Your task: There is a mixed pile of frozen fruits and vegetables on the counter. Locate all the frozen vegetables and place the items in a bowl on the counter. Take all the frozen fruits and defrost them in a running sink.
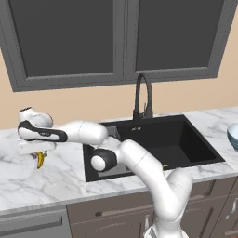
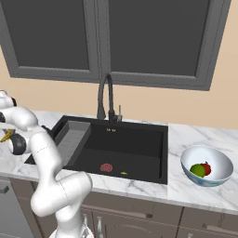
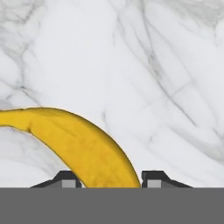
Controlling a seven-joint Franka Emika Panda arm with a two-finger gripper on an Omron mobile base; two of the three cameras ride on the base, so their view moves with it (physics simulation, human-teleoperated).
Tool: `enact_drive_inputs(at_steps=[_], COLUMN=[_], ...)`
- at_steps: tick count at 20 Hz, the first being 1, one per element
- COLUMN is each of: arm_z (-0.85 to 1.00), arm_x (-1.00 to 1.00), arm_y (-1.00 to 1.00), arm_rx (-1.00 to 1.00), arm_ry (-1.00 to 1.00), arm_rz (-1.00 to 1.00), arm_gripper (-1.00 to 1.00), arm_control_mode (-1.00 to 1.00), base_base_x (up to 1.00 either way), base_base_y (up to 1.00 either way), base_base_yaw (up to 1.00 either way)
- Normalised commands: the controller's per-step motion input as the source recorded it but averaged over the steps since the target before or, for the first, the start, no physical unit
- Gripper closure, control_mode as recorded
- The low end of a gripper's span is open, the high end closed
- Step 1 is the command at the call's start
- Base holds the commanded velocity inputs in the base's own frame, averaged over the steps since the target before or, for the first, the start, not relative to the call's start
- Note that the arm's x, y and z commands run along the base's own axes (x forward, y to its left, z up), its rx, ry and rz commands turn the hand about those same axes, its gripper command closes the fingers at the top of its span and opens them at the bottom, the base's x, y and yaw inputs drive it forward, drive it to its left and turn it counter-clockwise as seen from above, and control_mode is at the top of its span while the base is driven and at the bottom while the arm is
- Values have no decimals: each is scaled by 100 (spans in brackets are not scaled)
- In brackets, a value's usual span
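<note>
Bare counter (image 3: 144, 65) around banana (image 3: 83, 148)

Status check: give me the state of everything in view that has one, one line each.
claw: closed against the banana, fingertips at its two sides
banana: on the counter left of the sink, between the fingertips
bowl: upright, holding a green piece and a red piece
faucet: no water visible
sink: small yellow-green piece lying near a round reddish piece
upper cabinet doors: shut

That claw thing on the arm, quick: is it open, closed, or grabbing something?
Gripper: closed around the banana, one fingertip on each side, over the counter.
</note>
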Motion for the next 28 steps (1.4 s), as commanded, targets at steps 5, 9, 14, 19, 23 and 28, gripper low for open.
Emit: enact_drive_inputs(at_steps=[5,9,14,19,23,28], arm_z=[14,2,-8,-15,-23,-23], arm_x=[-22,-34,-34,-26,-32,-26], arm_y=[-32,-43,-44,-46,-45,-47], arm_rx=[0,3,7,12,13,13], arm_ry=[-10,-11,-10,-11,-7,-5], arm_rz=[0,0,1,0,0,0], arm_gripper=[100,100,100,100,100,100], arm_control_mode=[-100,-100,-100,-100,-100,-100], base_base_x=[0,0,0,0,0,0], base_base_y=[0,0,0,0,0,0], base_base_yaw=[0,0,0,0,0,0])
